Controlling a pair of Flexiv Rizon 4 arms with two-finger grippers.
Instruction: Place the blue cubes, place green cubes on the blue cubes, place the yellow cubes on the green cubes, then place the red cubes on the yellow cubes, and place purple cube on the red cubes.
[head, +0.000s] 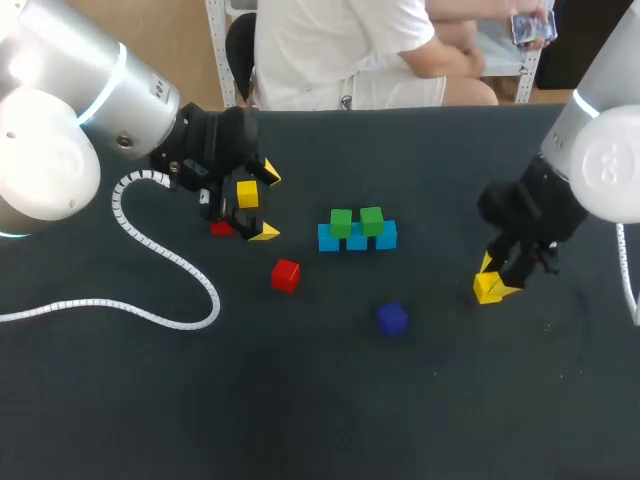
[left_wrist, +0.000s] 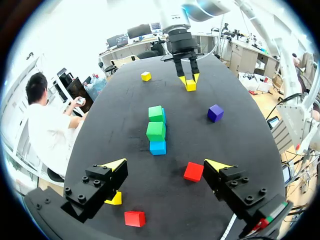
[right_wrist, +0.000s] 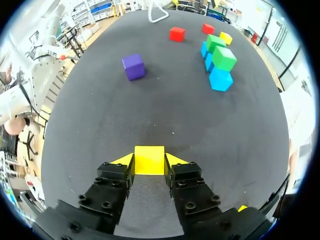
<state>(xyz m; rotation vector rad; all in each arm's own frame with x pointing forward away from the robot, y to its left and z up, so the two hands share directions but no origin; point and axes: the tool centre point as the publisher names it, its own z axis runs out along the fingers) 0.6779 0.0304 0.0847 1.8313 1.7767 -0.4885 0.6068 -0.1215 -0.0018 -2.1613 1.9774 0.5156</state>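
Three blue cubes (head: 357, 241) stand in a row mid-table, with two green cubes (head: 341, 222) on top of them. My right gripper (head: 490, 285) is at the right, down on the table, and in the right wrist view its fingers press both sides of a yellow cube (right_wrist: 149, 160). At the left my left gripper (head: 266, 203) is open. A second yellow cube (head: 247, 193) lies between its spread fingers, and a red cube (head: 221, 228) sits close beside it. Another red cube (head: 285, 274) and the purple cube (head: 391, 318) lie loose in front of the blue row.
A white coiled cable (head: 170, 260) trails from my left arm over the left half of the table. A third yellow cube (left_wrist: 145, 76) rests near the far edge beyond my right gripper, hidden in the head view.
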